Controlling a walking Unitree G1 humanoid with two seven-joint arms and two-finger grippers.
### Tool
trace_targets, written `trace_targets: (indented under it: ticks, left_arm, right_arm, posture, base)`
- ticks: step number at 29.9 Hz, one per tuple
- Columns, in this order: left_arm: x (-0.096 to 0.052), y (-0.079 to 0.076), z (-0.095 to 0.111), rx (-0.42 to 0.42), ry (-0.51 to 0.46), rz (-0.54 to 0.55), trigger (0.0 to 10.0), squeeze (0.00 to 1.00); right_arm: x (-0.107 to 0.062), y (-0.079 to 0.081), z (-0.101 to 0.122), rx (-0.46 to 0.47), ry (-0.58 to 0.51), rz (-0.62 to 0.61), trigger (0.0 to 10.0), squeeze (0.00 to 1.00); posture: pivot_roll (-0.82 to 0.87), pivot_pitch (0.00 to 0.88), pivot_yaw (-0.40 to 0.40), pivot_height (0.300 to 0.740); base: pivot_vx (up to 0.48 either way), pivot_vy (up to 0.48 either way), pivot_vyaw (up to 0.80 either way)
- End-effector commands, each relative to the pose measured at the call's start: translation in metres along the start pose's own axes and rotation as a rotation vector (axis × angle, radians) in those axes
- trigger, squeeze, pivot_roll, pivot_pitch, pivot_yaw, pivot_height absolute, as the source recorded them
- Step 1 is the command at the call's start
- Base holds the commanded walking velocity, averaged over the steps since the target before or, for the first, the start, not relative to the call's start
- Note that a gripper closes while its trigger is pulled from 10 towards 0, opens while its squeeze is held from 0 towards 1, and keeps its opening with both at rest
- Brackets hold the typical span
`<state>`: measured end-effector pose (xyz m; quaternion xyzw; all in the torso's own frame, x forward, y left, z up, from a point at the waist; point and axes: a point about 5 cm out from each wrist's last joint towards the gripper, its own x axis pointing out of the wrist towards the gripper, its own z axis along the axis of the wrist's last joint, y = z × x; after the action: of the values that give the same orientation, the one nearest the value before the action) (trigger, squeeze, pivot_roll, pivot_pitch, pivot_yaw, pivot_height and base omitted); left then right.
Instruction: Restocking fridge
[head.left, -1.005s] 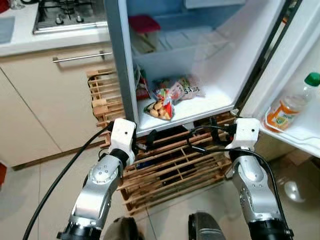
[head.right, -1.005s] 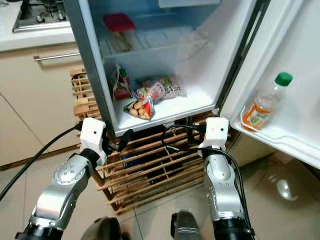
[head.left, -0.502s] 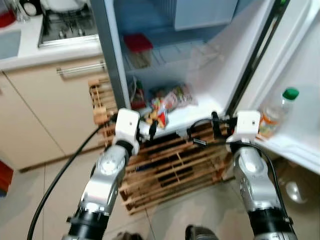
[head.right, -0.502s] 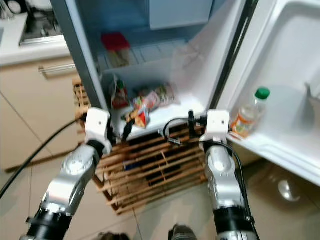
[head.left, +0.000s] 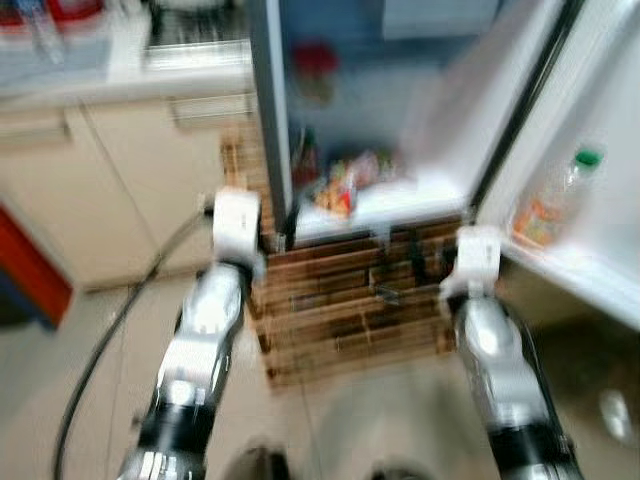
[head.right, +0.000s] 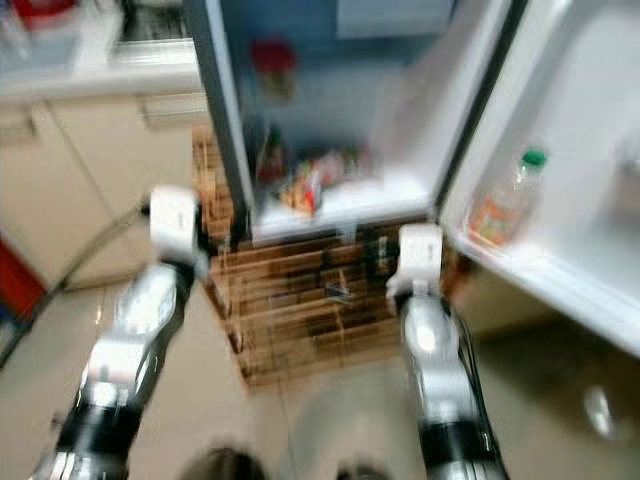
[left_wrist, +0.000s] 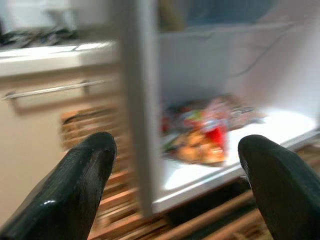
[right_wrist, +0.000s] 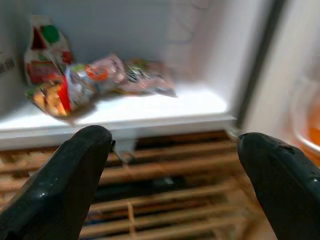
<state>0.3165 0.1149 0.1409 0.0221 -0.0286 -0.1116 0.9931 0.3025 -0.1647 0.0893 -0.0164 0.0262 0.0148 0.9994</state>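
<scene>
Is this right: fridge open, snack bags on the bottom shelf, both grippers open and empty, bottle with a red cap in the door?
Not quite: the bottle in the fridge door has a green cap, as the left eye view shows. The rest holds: snack bags on the bottom shelf, left gripper and right gripper open and empty.

Ahead of both spread pincers the fridge (head.left: 440, 110) stands open, with bare white floor on the side of its bottom shelf nearer the right pincer (right_wrist: 172, 165). Snack bags (right_wrist: 95, 80) crowd the side nearer the left pincer (left_wrist: 172, 165), and the fridge's grey side wall (left_wrist: 140, 100) rises straight before that pincer. Below both, a wooden slatted crate (head.left: 350, 310) blocks the way under the shelf.
</scene>
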Motion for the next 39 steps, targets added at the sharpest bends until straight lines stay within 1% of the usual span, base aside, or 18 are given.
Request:
trace_targets:
  ticks: [1,5,11,14,17,22,24,30,31,32,33,34,36,37,38,39]
  left_arm:
    - [0.000,0.000,-0.001,0.001,0.001,0.000,10.0,0.00]
    - [-0.001,-0.002,-0.004,0.009,0.001,-0.015,10.0,0.00]
    - [-0.003,-0.005,-0.009,0.011,0.015,-0.025,10.0,0.00]
    - [-0.004,-0.005,-0.011,0.009,0.021,-0.020,10.0,0.00]
    - [-0.006,0.000,-0.016,0.004,0.041,-0.003,10.0,0.00]
    - [-0.011,0.004,-0.021,0.008,0.057,0.000,10.0,0.00]
    - [-0.013,0.007,-0.026,0.001,0.074,0.009,10.0,0.00]
    - [-0.017,0.012,-0.039,0.030,0.101,0.022,10.0,0.00]
    - [-0.022,0.011,-0.053,0.064,0.141,0.004,10.0,0.00]
    - [-0.025,0.011,-0.058,0.064,0.158,-0.001,10.0,0.00]
    - [-0.028,0.011,-0.063,0.068,0.174,-0.004,10.0,0.00]
    - [-0.029,0.011,-0.066,0.069,0.182,-0.004,10.0,0.00]
    - [-0.032,0.011,-0.070,0.068,0.190,-0.010,10.0,0.00]
    - [-0.034,0.012,-0.073,0.065,0.194,-0.017,10.0,0.00]
    - [-0.036,0.012,-0.074,0.064,0.198,-0.021,10.0,0.00]
    - [-0.038,0.013,-0.078,0.062,0.202,-0.024,10.0,0.00]
  right_arm:
    - [0.000,0.001,0.001,-0.007,-0.008,0.003,10.0,0.13]
    - [-0.001,-0.001,-0.002,-0.014,-0.001,0.005,10.0,0.13]
    - [-0.005,-0.004,-0.008,-0.030,0.023,0.009,10.0,0.13]
    - [-0.007,-0.005,-0.011,-0.033,0.032,0.012,10.0,0.12]
    - [-0.010,-0.005,-0.016,-0.050,0.046,0.019,10.0,0.12]
    - [-0.015,-0.008,-0.022,-0.062,0.062,0.019,10.0,0.11]
    - [-0.017,-0.010,-0.025,-0.070,0.072,0.019,10.0,0.11]
    - [-0.024,-0.017,-0.036,-0.100,0.120,0.035,10.0,0.11]
    - [-0.031,-0.023,-0.045,-0.121,0.157,0.049,10.0,0.11]
    - [-0.035,-0.026,-0.051,-0.130,0.191,0.059,10.0,0.11]
    - [-0.041,-0.029,-0.062,-0.138,0.248,0.078,10.0,0.11]
    - [-0.045,-0.031,-0.069,-0.142,0.287,0.090,10.0,0.11]
    - [-0.055,-0.042,-0.082,-0.153,0.347,0.067,10.0,0.11]
    - [-0.067,-0.052,-0.101,-0.148,0.456,0.044,10.0,0.11]
    - [-0.078,-0.059,-0.114,-0.143,0.535,0.028,10.0,0.11]
    - [-0.097,-0.068,-0.137,-0.117,0.687,0.022,10.0,0.11]
  posture:
    - [-0.22,0.000,0.038,0.740]
    - [-0.22,0.000,0.036,0.740]
    - [-0.23,0.000,0.047,0.740]
    - [-0.23,0.000,0.047,0.740]
    - [-0.22,0.000,0.054,0.740]
    - [-0.22,0.000,0.056,0.740]
    - [-0.22,0.000,0.056,0.740]
    - [-0.22,0.000,0.049,0.740]
    - [-0.23,0.000,0.048,0.740]
    - [-0.23,0.000,0.047,0.740]
    - [-0.23,0.000,0.047,0.740]
    - [-0.24,0.000,0.047,0.740]
    - [-0.23,0.000,0.044,0.740]
    - [-0.23,0.000,0.044,0.740]
    - [-0.23,0.000,0.044,0.740]
    - [-0.23,0.000,0.044,0.740]
  base:
    - [0.000,0.000,0.66]
    - [0.000,0.000,0.64]
    - [0.000,-0.480,0.58]
    - [0.000,-0.480,0.50]
    - [0.000,-0.480,0.50]
    - [0.000,-0.480,0.00]
    - [0.000,-0.349,0.00]
    - [0.000,0.000,0.00]
    - [0.000,0.000,0.00]
    - [0.000,0.000,0.00]
    - [0.000,0.000,0.00]
    - [0.000,0.000,0.00]
    - [0.000,0.000,0.00]
    - [0.000,0.000,0.00]
    - [0.000,0.000,0.00]
    - [0.000,0.000,0.00]
